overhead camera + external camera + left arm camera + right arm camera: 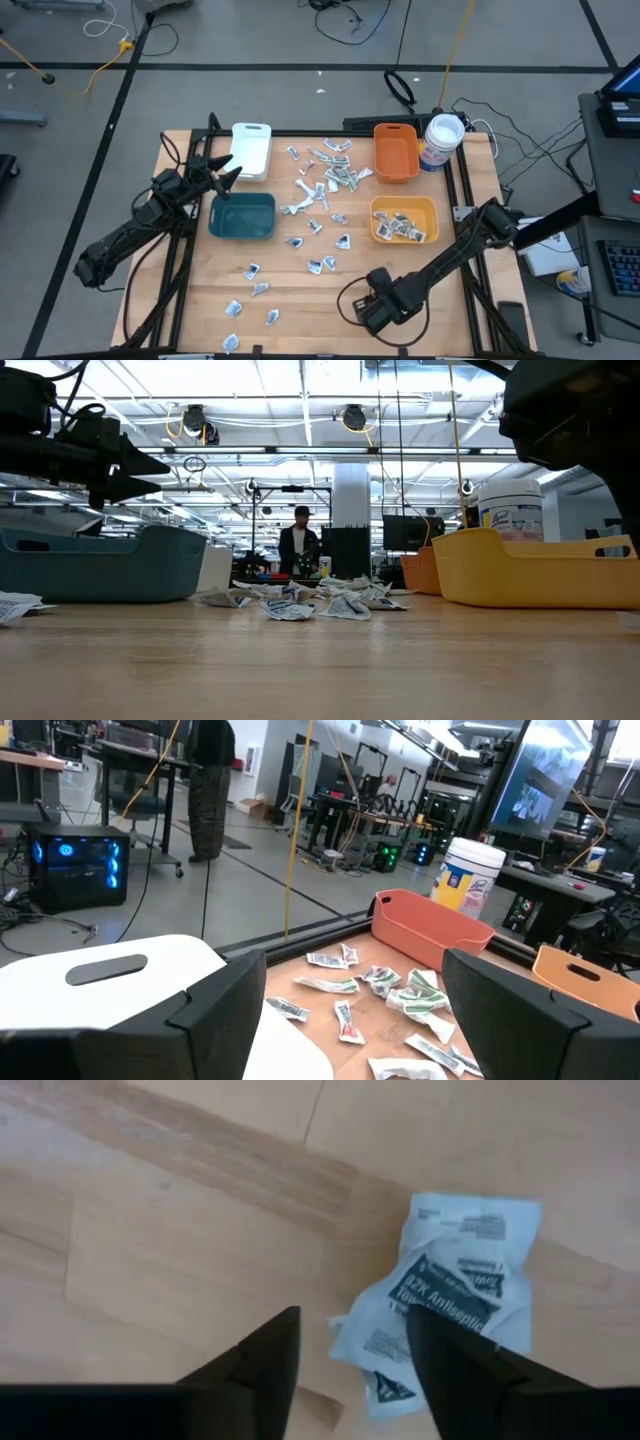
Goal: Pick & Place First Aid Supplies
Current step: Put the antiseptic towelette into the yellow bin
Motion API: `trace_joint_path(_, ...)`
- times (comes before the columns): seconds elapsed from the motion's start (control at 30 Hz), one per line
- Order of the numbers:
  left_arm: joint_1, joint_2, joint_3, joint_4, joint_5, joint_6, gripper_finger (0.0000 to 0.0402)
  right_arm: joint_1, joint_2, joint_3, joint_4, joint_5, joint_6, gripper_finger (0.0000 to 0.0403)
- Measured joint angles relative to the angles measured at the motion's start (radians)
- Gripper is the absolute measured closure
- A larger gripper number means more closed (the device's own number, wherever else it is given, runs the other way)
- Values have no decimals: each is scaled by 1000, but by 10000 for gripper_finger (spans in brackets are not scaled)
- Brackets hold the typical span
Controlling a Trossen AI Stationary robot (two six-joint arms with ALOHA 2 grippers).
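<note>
The first aid supplies [330, 178] are small white packets scattered flat over the wooden table; several more lie in the yellow bin [432, 212]. In the low view they form a far pile [300, 602]. My right gripper [350, 1370] points down near the table's near edge [377, 285] and is partly open, closing. One printed antiseptic packet [465, 1285] lies flat on the wood, its lower corner between the fingertips, with no touch showing. My left gripper [226, 175] [350, 1020] is open and level. It hovers above the teal bin [242, 216], beside the white bin [251, 150].
An orange bin [396, 152] and a round white-lidded tub [441, 140] stand at the far right. Loose packets [250, 290] dot the near left of the table. A black cable loops beside the right wrist [350, 300]. A person [298, 545] stands far behind the table.
</note>
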Motion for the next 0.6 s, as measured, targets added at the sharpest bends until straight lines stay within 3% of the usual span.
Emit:
trace_joint_path(0.3, 0, 0, 0, 0, 0, 0, 96, 1, 0, 0, -1, 1, -43, 387)
trace_joint_path(0.6, 0, 0, 0, 0, 0, 0, 96, 0, 0, 1, -6, 7, -89, 402)
